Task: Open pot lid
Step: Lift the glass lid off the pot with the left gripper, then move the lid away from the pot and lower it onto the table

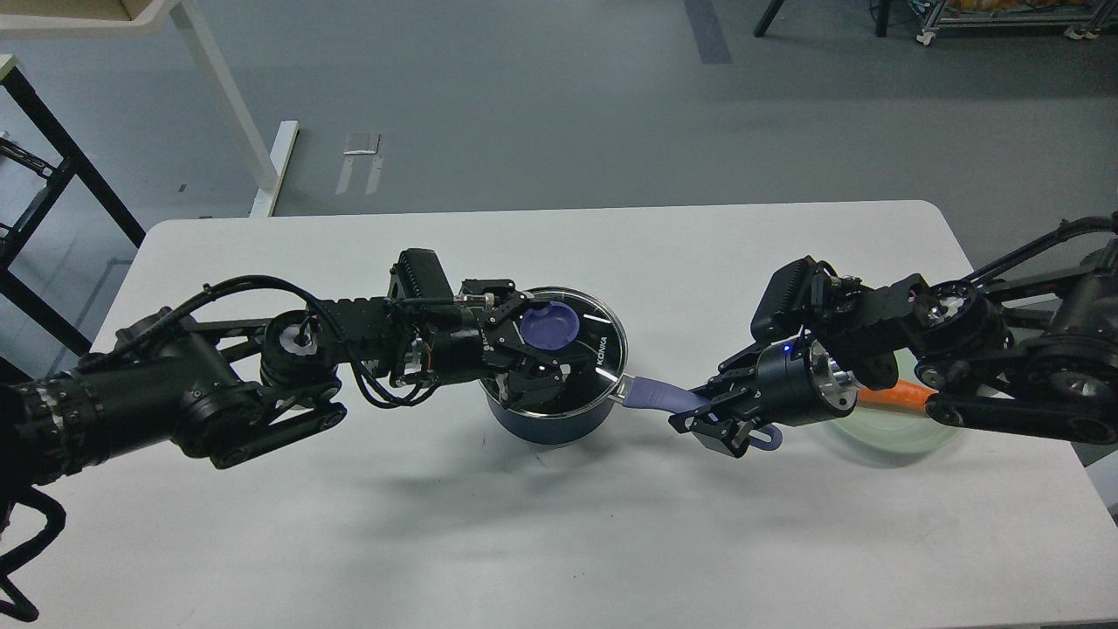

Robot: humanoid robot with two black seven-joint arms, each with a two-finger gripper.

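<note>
The dark-blue pot (550,428) stands mid-table with the clear-glass lid (603,349) seated on it. The lid's purple knob (552,327) shows between the fingers of my left gripper (527,346), which hovers over the lid's left half. Its jaws stand apart, one above and one below the knob, not pressed on it. The lavender handle (659,395) points right. My right gripper (712,418) is shut on the handle near its far end, and the handle's end loop (769,438) sticks out past it.
A pale green glass plate (900,437) with a carrot (891,397) lies under my right forearm at the right. The white table (559,542) has bare surface in front. The far table edge lies behind the pot.
</note>
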